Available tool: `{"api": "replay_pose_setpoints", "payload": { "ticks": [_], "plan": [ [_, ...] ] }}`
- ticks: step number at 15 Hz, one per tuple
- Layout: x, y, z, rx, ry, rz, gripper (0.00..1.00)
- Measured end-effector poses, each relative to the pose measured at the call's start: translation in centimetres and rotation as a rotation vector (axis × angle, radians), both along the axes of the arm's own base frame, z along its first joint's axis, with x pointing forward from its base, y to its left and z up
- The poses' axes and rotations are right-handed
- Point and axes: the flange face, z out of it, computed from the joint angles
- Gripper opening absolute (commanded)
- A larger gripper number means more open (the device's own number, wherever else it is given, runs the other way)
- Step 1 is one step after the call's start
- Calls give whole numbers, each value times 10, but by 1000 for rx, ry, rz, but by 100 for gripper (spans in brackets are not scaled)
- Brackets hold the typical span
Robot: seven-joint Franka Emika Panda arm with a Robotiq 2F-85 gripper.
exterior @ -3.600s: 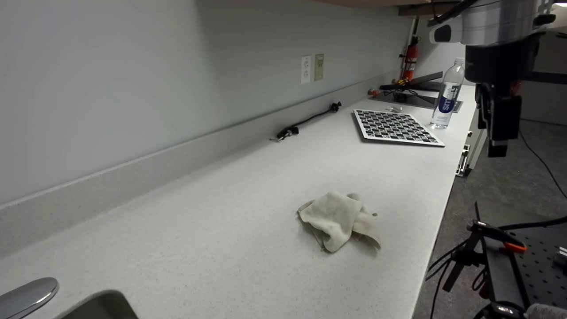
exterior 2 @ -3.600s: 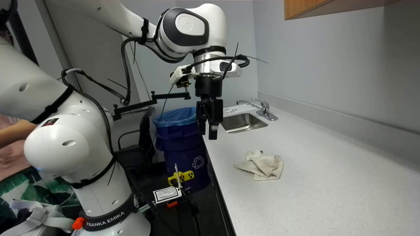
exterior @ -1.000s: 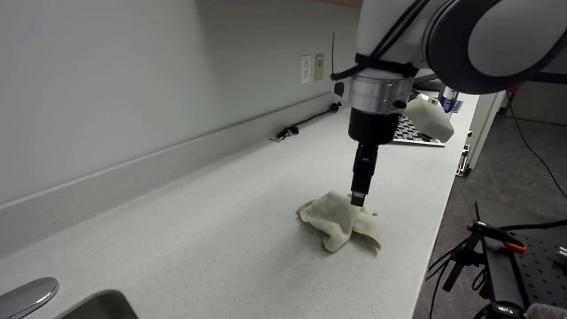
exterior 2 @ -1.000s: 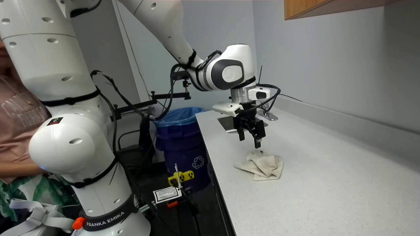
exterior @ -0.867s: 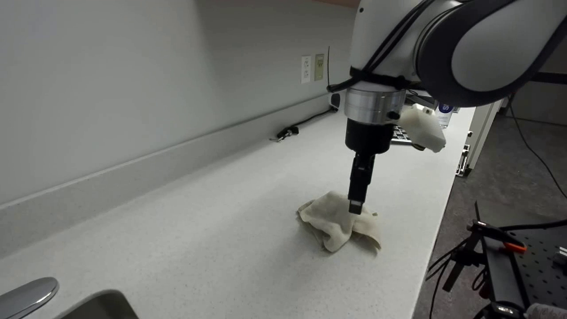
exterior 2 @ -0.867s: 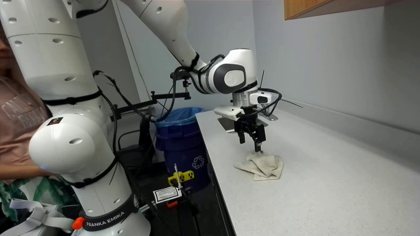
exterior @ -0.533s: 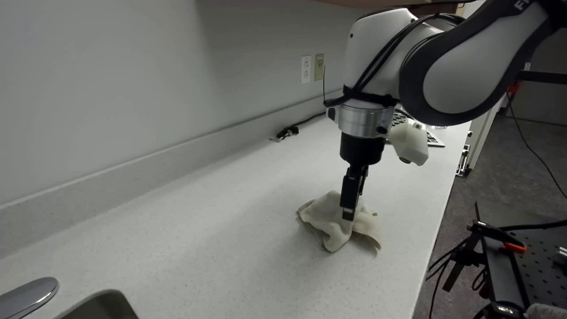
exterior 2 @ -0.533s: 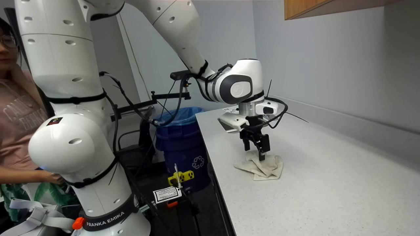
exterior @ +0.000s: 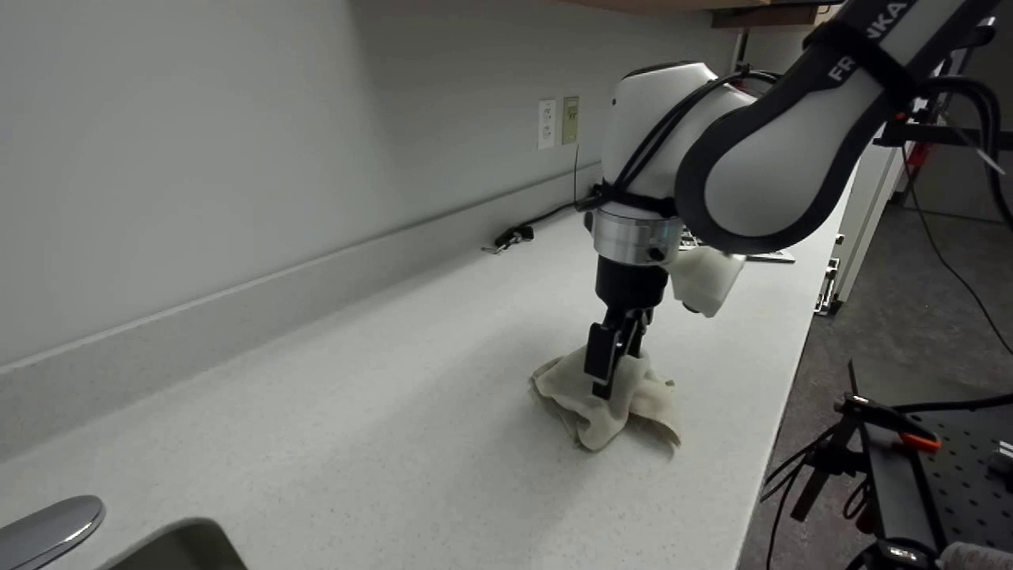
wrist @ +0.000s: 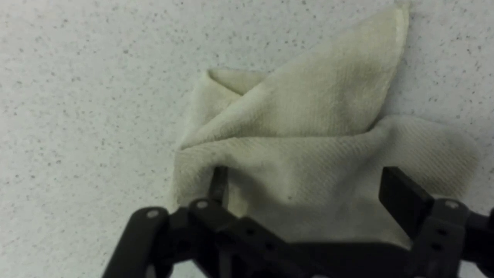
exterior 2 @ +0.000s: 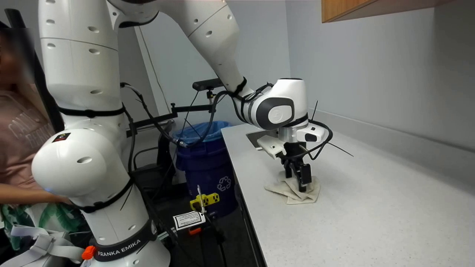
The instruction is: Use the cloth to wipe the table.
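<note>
"While I watch from afar, how does the claw [wrist: 305, 172] look to you?"

"Wide. Its two fingers [wrist: 402, 197] stand apart, astride part of the cloth [wrist: 320, 100], which lies bunched on the counter [exterior: 356, 443], well apart from the sink [exterior: 186, 548]."

"So I judge this to be the grasp. I should go slightly lower, pinch several layers and close gently, so the fingers don't scrape."

"Then press it flat before wiping toward the sink?"

"That's my plan. Now count with me."

"One claw, one cloth, one sink; one blue bin [exterior 2: 202, 167] past the counter's edge from the sink; two wall plates [exterior: 547, 124], farther from the sink than the cloth is."
</note>
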Motion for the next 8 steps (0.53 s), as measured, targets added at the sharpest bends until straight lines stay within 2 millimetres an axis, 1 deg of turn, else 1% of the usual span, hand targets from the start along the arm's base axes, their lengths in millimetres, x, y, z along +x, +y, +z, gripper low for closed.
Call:
{"api": "replay_pose_setpoints", "payload": {
  "ticks": [1,2,3,4,5,6,8],
  "plan": [
    [2,3,-4,4,5,-10,96],
    [3,6,-8,6,9,-16,88],
    [5,9,-10,7,11,-21,72],
    [7,13,-12,9,12,-25,69],
    [8,16,-12,9,11,-28,62],
    [10,19,-12,10,9,-32,53],
    [13,24,-8,11,0,-41,38]
  ]
}}
